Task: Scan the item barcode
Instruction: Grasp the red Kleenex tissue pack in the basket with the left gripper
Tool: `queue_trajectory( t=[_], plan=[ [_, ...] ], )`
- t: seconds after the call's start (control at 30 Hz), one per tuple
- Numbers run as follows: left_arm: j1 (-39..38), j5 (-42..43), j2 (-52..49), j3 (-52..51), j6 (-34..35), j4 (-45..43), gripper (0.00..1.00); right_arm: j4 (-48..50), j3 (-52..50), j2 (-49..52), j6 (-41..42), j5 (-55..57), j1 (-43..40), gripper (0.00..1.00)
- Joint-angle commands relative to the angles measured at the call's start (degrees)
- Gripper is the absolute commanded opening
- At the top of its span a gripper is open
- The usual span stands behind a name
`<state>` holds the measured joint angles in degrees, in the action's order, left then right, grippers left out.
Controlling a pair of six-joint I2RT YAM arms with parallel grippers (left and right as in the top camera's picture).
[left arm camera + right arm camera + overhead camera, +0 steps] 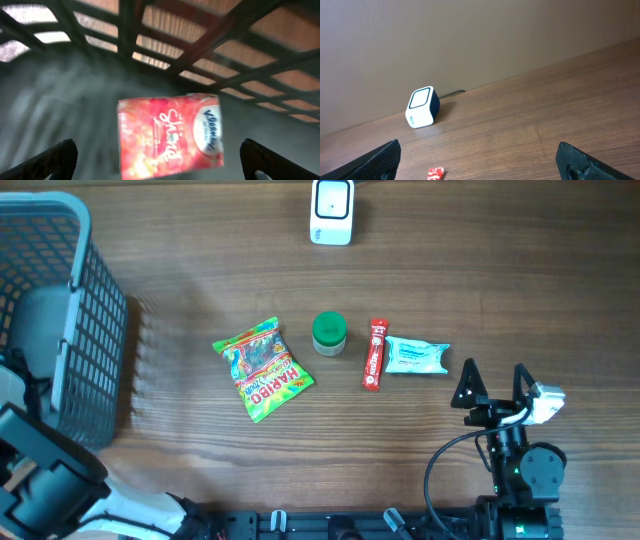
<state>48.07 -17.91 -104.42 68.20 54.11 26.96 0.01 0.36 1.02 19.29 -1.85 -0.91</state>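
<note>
Green jar (329, 332), red sachet (374, 353)

This looks like a robotics lab bench set up as a mock shop checkout. The wood-grain bench (480, 270) stands against a plain beige wall (470, 40). A small white barcode scanner (331, 212) sits at its far edge, trailing a dark cable (451, 93). Packaged retail goods lie in a row: a Haribo bag (263, 368), a green-lidded jar (329, 334), a red stick sachet (374, 353) and a pale blue packet (416, 355). A grey mesh shopping basket (100, 330) stands at the left with a pink tissue pack (170, 135) inside it. A black robot arm (520, 470) is mounted at the near edge.
</note>
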Motion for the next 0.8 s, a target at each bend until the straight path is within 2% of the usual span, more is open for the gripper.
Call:
queue_trajectory(
  t=[0.0,0.07,0.1,0.13,0.17,0.2,0.23,0.37,0.5,0.67,0.77],
  plan=[
    [0.3,0.3,-4.3,-0.7,-1.2,-1.3,1.0,0.3,-0.1,0.0,0.4,0.6,0.3,1.0],
    [0.3,1.1,-5.9,-0.7,-1.2,-1.6,0.99,0.3,-0.1,0.0,0.4,0.6,0.3,1.0],
    [0.3,1.7,-6.4,-0.7,-1.2,-1.7,0.92,0.3,-0.1,0.0,0.4,0.6,0.3,1.0],
    [0.3,2.3,-6.7,-0.7,-1.2,-1.7,0.7,0.3,-0.1,0.0,0.4,0.6,0.3,1.0],
    [0.3,3.3,-6.7,-0.7,-1.2,-1.7,0.41,0.3,-0.1,0.0,0.4,0.6,0.3,1.0],
    [0.3,4.3,-6.6,-0.7,-1.2,-1.7,0.17,0.3,-0.1,0.0,0.4,0.6,0.3,1.0],
    [0.3,5.6,-6.2,-0.7,-1.2,-1.7,0.05,0.3,-0.1,0.0,0.4,0.6,0.3,1.0],
    [0.3,9.5,-2.7,-0.7,-1.2,-0.8,0.04,0.3,-0.1,0.0,0.4,0.6,0.3,1.0],
    [0.3,11.7,4.9,-0.7,-1.2,-0.5,0.04,0.3,-0.1,0.0,0.4,0.6,0.3,1.0],
    [0.3,15.1,20.4,0.9,-1.2,-0.6,0.04,0.3,-0.1,0.0,0.4,0.6,0.3,1.0],
    [0.3,20.3,28.9,3.1,-1.1,-1.0,0.04,0.3,-0.1,0.0,0.4,0.6,0.3,1.0]
  ],
)
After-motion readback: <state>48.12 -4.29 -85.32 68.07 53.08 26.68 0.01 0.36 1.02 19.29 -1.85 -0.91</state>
